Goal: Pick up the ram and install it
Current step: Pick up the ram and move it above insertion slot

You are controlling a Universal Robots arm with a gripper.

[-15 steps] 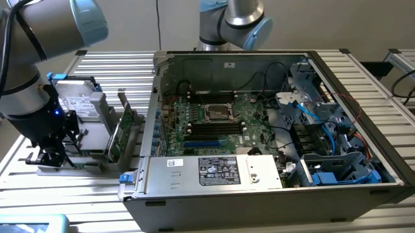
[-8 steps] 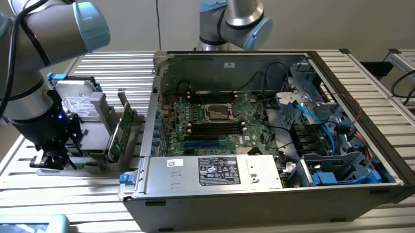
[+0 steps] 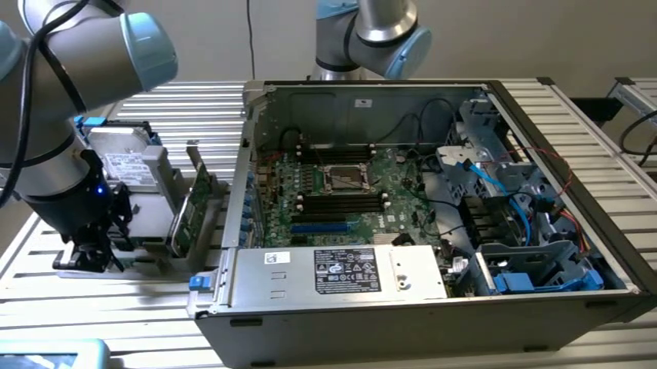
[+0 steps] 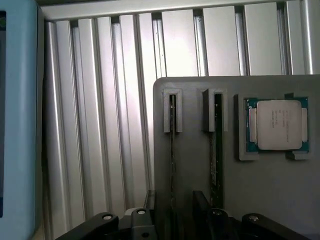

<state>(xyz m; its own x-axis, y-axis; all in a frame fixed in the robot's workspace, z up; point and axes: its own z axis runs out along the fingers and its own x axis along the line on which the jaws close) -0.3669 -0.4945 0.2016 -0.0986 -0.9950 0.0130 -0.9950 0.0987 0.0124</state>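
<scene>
Exterior view: the arm (image 3: 51, 154) reaches down at the exterior view's left, its hand (image 3: 91, 257) low over a grey holder (image 3: 154, 257) that sits on the slatted metal desk (image 3: 123, 307). An open computer case (image 3: 431, 307) takes up the middle and the exterior view's right of the desk, just beside the holder. Inside it lies the green motherboard (image 3: 349, 207), with a processor socket (image 3: 344, 178) at its middle and black slot strips (image 3: 339, 201) just on the near side of the socket. A labelled power supply (image 3: 339, 270) sits along the case's near wall. On the holder a hard drive (image 3: 128, 165) stands at the far end, and a wide green expansion card (image 3: 195, 207) stands upright on the side next to the case.

From the wrist view, the holder (image 4: 200, 190) has two narrow slots side by side, each with a thin board on edge. The ram (image 4: 172, 150) stands in the slot farther from the processor chip (image 4: 279, 124), which lies flat in its own recess. A second stick (image 4: 217, 150) stands in the slot between them. The hand (image 4: 173, 212) is released: its fingers (image 4: 201, 207) stand apart, one on each side of the ram's line, grasping nothing. Whether they touch the ram cannot be told.
</scene>
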